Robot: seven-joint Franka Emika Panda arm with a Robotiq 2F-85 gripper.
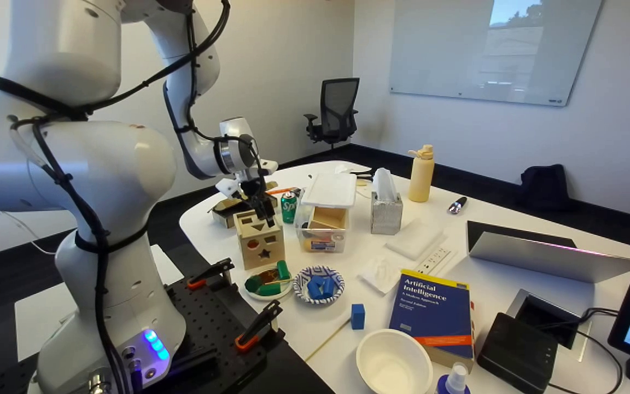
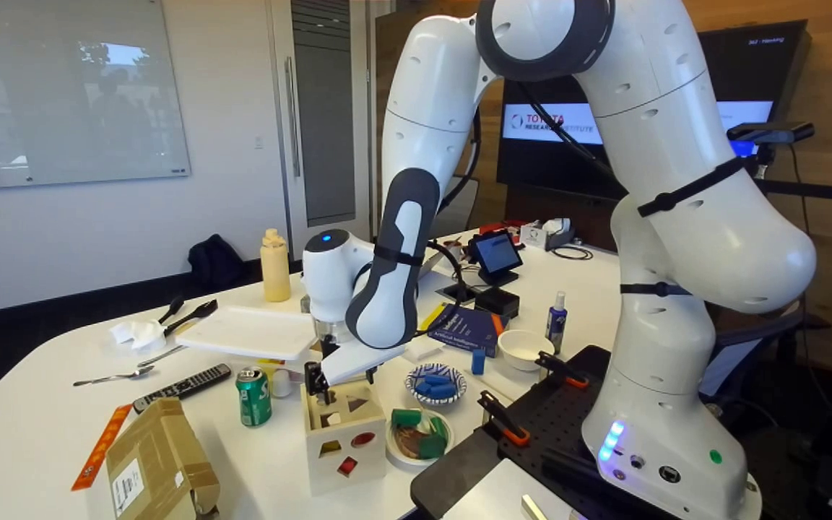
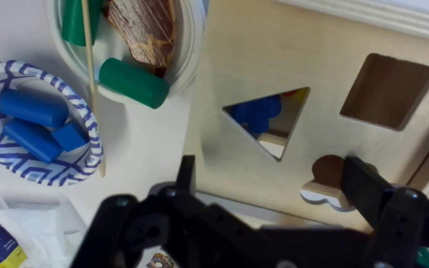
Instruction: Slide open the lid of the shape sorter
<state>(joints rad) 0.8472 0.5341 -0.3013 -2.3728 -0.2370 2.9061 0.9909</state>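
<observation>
We have the shape sorter (image 1: 261, 243) upright on the left part of the white table (image 1: 205, 230) in an exterior view, and there's the lid (image 3: 318, 123), lying flat across its top! Right over it hangs the gripper (image 3: 274, 175), jaws spread wide, nothing held between them. In the wrist view we see one fingertip (image 3: 365, 190) over the clover-shaped hole (image 3: 326, 171), its partner out by the lid's edge; whether either touches the wood, we cannot tell. Through the triangular hole (image 3: 266, 115) we catch blue, red and yellow inside. Just beside the sorter, on the near side, there's a white plate (image 3: 194, 33) with green blocks (image 3: 134, 82), a brown piece (image 3: 145, 33) and a thin stick (image 3: 91, 74) across its rim; to its right, a patterned bowl (image 1: 299, 284) of blue blocks (image 3: 32, 108). Beyond the sorter, far right of it, we spot a soda can (image 1: 289, 208), then a clear tub (image 1: 341, 241). Further right lies a book (image 1: 432, 312), a white bowl (image 1: 394, 361) nearer us.
</observation>
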